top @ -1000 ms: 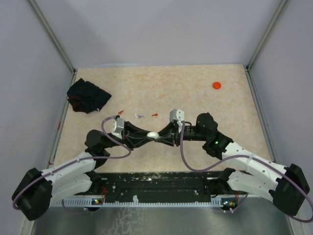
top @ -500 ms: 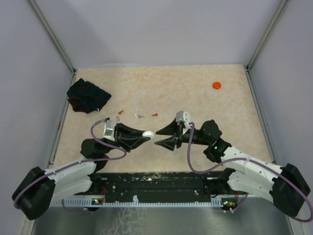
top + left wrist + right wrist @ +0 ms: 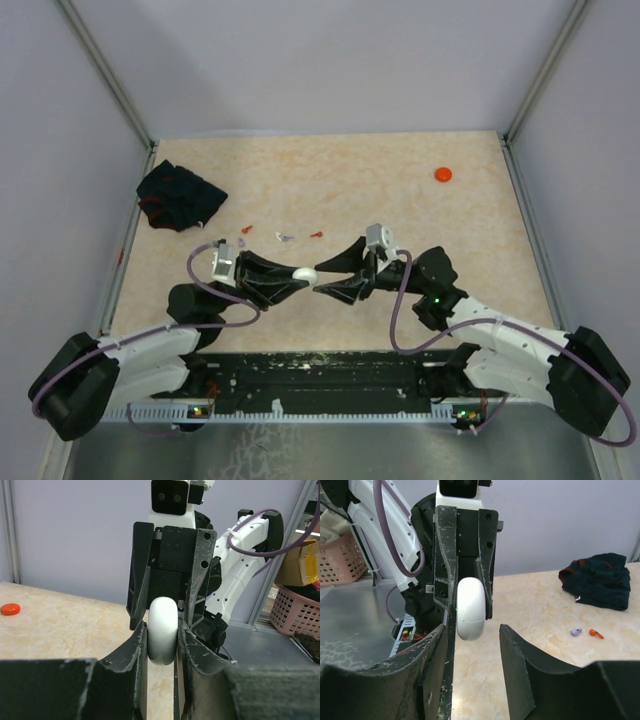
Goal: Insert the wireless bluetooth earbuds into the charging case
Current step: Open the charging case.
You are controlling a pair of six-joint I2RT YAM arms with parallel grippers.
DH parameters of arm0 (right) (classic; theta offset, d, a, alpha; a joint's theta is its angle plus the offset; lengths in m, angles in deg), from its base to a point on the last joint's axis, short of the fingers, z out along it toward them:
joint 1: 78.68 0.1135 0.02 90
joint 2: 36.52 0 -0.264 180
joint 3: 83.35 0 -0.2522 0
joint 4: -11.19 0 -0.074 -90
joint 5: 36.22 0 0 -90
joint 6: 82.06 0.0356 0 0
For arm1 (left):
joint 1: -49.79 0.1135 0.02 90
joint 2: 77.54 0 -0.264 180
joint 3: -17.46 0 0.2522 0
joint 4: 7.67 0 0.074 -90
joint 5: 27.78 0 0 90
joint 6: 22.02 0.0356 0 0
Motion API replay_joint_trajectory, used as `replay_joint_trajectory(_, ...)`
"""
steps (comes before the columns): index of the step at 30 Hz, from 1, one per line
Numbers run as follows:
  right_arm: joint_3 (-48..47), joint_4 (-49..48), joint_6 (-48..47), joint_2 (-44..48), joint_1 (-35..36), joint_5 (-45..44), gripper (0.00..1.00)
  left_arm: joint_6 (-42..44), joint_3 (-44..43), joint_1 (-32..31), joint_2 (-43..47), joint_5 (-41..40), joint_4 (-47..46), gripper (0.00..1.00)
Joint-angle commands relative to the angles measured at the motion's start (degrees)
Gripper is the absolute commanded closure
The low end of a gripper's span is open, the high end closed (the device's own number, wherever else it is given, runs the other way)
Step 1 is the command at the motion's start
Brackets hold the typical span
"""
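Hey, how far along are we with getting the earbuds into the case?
Done: the left claw is shut on the white case, holding it up off the table. In hand: the right claw, open, faces the case without gripping it. Left: nearly everything. No open lid shows, and a purple earbud and a red earbud lie loose on the table.

Charging case [image 3: 162,637]: smooth glossy white plastic. Left gripper [image 3: 162,628] and right gripper [image 3: 473,630]: matt black plastic, edges scuffed grey. Counter [image 3: 400,200]: smooth beige stone-look, slight sheen. Cloth [image 3: 180,195], far-left corner: soft dark fabric, crumpled. Disc [image 3: 443,174], far-right corner: orange plastic. Red earbud [image 3: 593,633] and pale purple earbud [image 3: 576,631]: plastic.
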Motion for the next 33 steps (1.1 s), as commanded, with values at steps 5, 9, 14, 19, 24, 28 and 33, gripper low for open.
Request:
replay_joint_trajectory(5,-2.59,-3.22,1.26,-1.96,-0.32,3.62,0.59,-0.88,-2.13,-0.53,-1.51,1.36,-5.12,1.00)
replay_joint_trajectory(9,-3.02,-4.00,2.00,-2.75,-0.32,4.37,0.63,-0.75,-2.43,-0.62,-2.04,1.95,-5.07,1.00)
replay_joint_trajectory(14,-3.26,-5.45,2.99,-3.49,-0.32,4.78,0.66,-0.21,-2.86,-0.86,-2.81,2.52,-4.96,1.00)
replay_joint_trajectory(19,-3.49,-6.36,3.57,-3.82,-0.32,5.14,0.67,1.02,-3.45,-1.09,-3.04,3.27,-3.11,1.00)
replay_joint_trajectory(24,-3.47,-7.14,4.18,-3.93,-0.32,5.48,0.72,2.34,-3.73,-1.32,-3.00,3.45,-1.26,1.00)
replay_joint_trajectory(28,-3.25,-8.25,4.97,-3.66,-0.32,5.76,0.74,3.43,-3.91,-1.40,-2.75,3.69,0.20,1.00)
replay_joint_trajectory(33,-2.77,-8.25,4.94,-3.61,-0.32,5.76,0.93,4.46,-3.93,-1.41,-1.98,3.61,1.98,0.98)
